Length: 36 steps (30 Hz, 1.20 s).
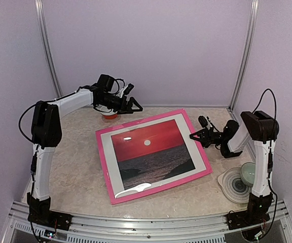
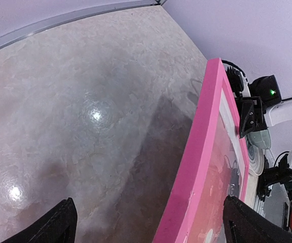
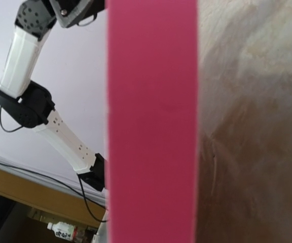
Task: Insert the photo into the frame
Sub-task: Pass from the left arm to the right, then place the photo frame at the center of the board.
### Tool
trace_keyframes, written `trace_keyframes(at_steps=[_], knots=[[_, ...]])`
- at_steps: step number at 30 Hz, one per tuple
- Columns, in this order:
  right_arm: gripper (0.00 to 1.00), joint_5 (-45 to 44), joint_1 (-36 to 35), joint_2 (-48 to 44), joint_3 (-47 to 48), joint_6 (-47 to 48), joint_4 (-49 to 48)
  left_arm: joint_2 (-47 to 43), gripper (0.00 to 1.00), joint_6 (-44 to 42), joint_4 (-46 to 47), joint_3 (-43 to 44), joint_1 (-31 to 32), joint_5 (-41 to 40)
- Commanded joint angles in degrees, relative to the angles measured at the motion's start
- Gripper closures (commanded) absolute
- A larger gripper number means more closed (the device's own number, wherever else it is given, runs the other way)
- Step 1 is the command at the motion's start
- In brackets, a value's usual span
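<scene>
Three pale lilac walls [image 1: 146,50] enclose the marbled beige bench [image 1: 75,152], which is bare at lower left. In the centre, the tilted bright pink rectangular frame [image 1: 104,162] holds the red sunset photo [image 1: 146,149]. Left jaws stand wide above its top edge; right jaws pinch its right edge.

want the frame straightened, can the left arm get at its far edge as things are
Probably yes: the left claw hangs open right by the frame's far edge, and nothing sits between them.

Overhead view looks down; both wrist views closely share the frame [image 3: 151,121].
</scene>
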State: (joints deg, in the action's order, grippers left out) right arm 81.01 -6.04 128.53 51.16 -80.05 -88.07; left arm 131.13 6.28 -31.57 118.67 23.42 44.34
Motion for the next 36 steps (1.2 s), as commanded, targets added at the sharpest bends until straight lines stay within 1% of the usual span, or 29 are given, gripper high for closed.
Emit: trace_keyframes(at_steps=[1, 3, 8, 13, 21, 30, 36], knots=[[1.00, -3.74, 1.77, -0.46, -1.08, 6.04, -10.53, -6.51, 0.01, 6.21, 7.65, -6.06, -0.58, -6.65], [1.00, -4.72, 1.82, -1.35, -1.63, 9.26, -5.89, -9.11, 0.01, 8.01, 10.21, -9.20, -0.66, -9.36], [1.00, -8.59, 1.91, -5.05, -2.98, 19.14, 9.44, -14.97, 0.01, 12.72, 14.89, -16.84, -0.63, -15.10], [1.00, -13.09, 2.00, -9.00, -5.63, 24.48, 18.71, -24.15, 0.01, 17.99, 22.96, -29.84, -0.25, -18.95], [1.00, -22.76, 1.92, -15.48, -9.29, 32.06, 33.01, -35.44, 0.01, 20.57, 27.21, -43.27, 1.59, -25.57], [1.00, -29.69, 1.83, -17.04, -10.84, 31.87, 38.33, -43.60, 0.01, 23.21, 32.97, -59.14, 2.34, -31.22], [1.00, -32.59, 1.67, -15.88, -10.73, 30.48, 39.36, -45.56, 0.01, 23.92, 33.83, -63.09, 2.38, -32.77]])
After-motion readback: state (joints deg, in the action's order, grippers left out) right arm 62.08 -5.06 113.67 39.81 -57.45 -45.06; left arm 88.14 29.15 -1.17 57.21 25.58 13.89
